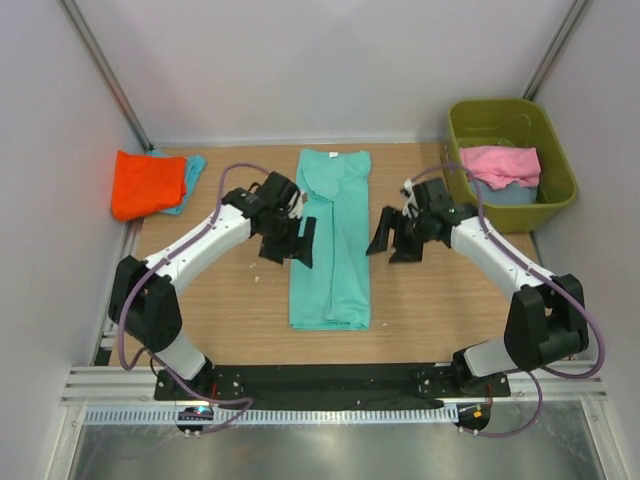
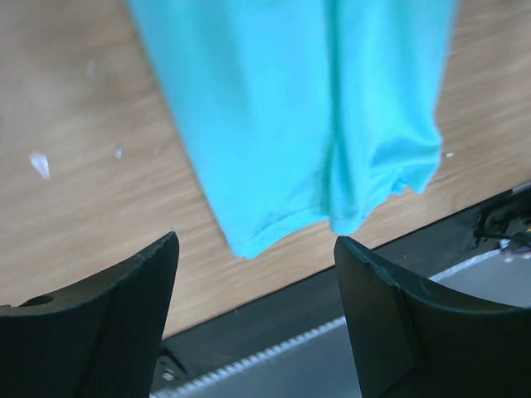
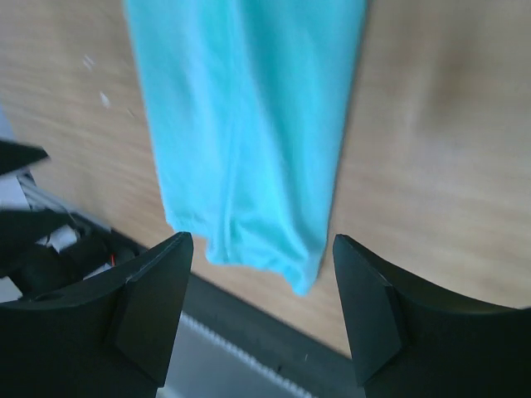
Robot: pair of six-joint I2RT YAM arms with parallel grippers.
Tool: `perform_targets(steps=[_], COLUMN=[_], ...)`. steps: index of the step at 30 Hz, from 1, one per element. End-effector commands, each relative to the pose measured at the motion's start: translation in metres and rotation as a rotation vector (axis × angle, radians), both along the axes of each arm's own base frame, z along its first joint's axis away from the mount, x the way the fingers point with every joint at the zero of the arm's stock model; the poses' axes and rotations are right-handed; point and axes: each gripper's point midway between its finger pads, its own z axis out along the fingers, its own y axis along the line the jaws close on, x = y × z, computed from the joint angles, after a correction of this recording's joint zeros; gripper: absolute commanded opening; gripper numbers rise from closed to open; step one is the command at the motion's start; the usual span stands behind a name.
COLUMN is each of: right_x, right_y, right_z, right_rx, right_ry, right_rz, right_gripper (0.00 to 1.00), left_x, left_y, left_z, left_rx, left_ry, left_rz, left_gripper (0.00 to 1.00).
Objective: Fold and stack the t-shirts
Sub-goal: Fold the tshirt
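A teal t-shirt lies flat on the wooden table, folded lengthwise into a long strip running from back to front. Its near hem shows in the left wrist view and the right wrist view. My left gripper hovers open at the strip's left edge, nothing between its fingers. On the strip's right side my right gripper is also open and empty, a little apart from the cloth. A folded orange t-shirt rests on a pale blue one at the back left. A pink t-shirt lies in the bin.
An olive-green plastic bin stands at the back right, with a bluish cloth under the pink one. White walls close the table in on three sides. A black strip and metal rail run along the near edge.
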Motion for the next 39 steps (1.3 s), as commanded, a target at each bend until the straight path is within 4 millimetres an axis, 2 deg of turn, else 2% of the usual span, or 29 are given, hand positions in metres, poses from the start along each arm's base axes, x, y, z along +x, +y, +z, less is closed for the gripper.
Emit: perform_targets(steps=[1, 2, 3, 4, 6, 7, 10, 14, 20, 30, 33, 35, 37, 39], right_x=[-0.063, -0.079, -0.085, -0.095, -0.103, -0.113, -0.127, -0.128, -0.124, -0.121, -0.125, -0.13, -0.135, -0.141], right_y=[0.016, 0.013, 0.015, 0.014, 0.016, 0.014, 0.017, 0.016, 0.027, 0.039, 0.04, 0.039, 0.038, 0.037], right_z=[-0.03, -0.049, -0.055, -0.071, -0.082, -0.093, -0.107, -0.121, -0.127, -0.127, -0.128, -0.13, -0.134, -0.136], right_rx=[0.141, 0.142, 0.16, 0.168, 0.194, 0.191, 0.199, 0.205, 0.239, 0.258, 0.249, 0.239, 0.225, 0.219], right_ry=[0.283, 0.366, 0.4, 0.438, 0.496, 0.537, 0.579, 0.586, 0.574, 0.552, 0.551, 0.557, 0.563, 0.589], right_rz=[-0.036, -0.071, -0.08, -0.094, -0.13, -0.14, -0.15, -0.181, -0.174, -0.148, -0.133, -0.124, -0.119, -0.121], right_gripper=[0.75, 0.75, 0.75, 0.75, 0.75, 0.74, 0.73, 0.71, 0.66, 0.58, 0.53, 0.48, 0.46, 0.45], left_x=[-0.022, -0.021, -0.032, -0.023, -0.026, -0.036, -0.05, -0.053, -0.058, -0.066, -0.071, -0.073, -0.075, -0.078], left_y=[-0.005, -0.005, 0.0, 0.003, 0.015, 0.017, 0.02, 0.018, 0.02, 0.026, 0.029, 0.03, 0.031, 0.035], left_z=[-0.002, -0.007, -0.026, -0.032, -0.053, -0.067, -0.093, -0.112, -0.126, -0.129, -0.132, -0.134, -0.134, -0.138], left_rx=[-0.192, -0.204, -0.197, -0.235, -0.239, -0.25, -0.254, -0.291, -0.284, -0.259, -0.239, -0.235, -0.224, -0.194], left_ry=[0.209, 0.209, 0.272, 0.283, 0.372, 0.421, 0.477, 0.504, 0.524, 0.538, 0.545, 0.553, 0.562, 0.565], left_rz=[0.281, 0.291, 0.323, 0.375, 0.482, 0.492, 0.546, 0.601, 0.629, 0.637, 0.644, 0.645, 0.645, 0.655], left_gripper=[0.76, 0.76, 0.76, 0.76, 0.76, 0.76, 0.73, 0.68, 0.64, 0.57, 0.51, 0.43, 0.31, 0.32])
